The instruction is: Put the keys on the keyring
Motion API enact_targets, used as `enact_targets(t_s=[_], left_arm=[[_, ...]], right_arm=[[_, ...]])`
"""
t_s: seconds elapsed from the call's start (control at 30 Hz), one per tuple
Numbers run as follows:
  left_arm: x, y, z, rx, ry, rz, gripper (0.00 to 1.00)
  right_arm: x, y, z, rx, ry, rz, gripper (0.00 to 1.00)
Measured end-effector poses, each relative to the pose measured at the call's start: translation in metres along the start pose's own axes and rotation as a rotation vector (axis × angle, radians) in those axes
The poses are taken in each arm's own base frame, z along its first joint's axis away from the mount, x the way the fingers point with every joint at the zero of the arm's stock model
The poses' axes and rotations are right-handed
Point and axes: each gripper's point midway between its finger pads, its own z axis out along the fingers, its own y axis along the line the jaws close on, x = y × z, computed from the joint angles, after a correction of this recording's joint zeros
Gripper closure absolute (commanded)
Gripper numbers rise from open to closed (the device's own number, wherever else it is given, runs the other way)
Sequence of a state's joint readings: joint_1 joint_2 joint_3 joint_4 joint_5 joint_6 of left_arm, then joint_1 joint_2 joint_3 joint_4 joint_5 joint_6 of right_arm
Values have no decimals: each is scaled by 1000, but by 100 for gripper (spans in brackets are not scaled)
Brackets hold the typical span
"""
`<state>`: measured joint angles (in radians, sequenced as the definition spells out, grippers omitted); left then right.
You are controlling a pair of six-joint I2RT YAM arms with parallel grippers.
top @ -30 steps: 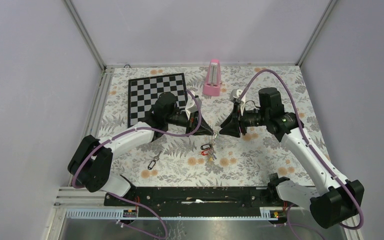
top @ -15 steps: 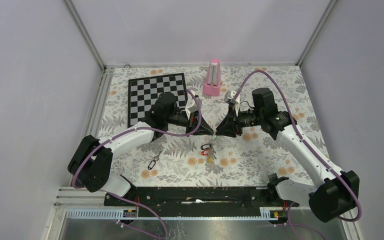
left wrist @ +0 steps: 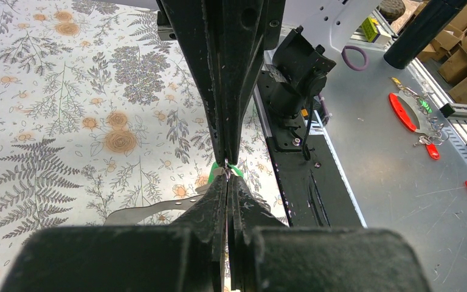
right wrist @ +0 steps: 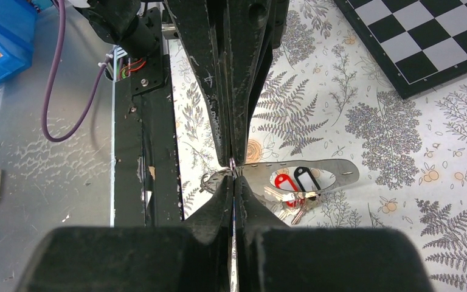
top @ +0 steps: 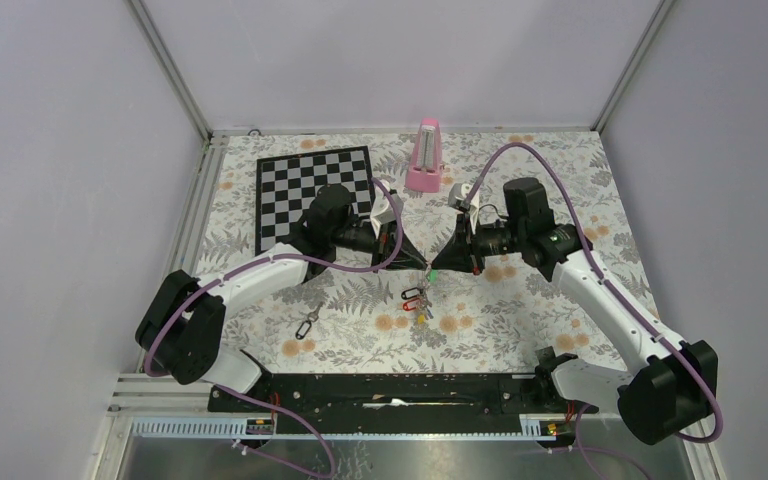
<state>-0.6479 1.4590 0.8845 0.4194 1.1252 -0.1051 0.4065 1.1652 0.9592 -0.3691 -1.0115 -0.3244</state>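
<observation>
Flanking floral tablecloth [top: 520, 320], pale grey walls [top: 60, 150]

Green key tag [left wrist: 213, 173] mostly hidden

The whole floral table [top: 520, 315] is being taken in from high above and behind the arm bases, well back and looking down toward the far wall. The left wrist view is aimed close along its own fingers toward the right. The right wrist view is aimed the opposite way, and both are trained on the spot where the left gripper [top: 421, 265] and right gripper [top: 433, 267] meet tip to tip, with the black base rail [top: 400, 390] caught by all three.
</observation>
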Motion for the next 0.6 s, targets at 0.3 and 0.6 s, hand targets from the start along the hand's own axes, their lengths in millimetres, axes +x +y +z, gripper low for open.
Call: enact_targets(t_s=[0.3, 0.6], left_arm=[[0, 0, -1, 0, -1, 0, 100], [-12, -3, 0, 13, -33, -15, 100]], right_arm=[[12, -3, 0, 26, 20, 17, 100], [10, -3, 0, 29, 3, -2, 86]])
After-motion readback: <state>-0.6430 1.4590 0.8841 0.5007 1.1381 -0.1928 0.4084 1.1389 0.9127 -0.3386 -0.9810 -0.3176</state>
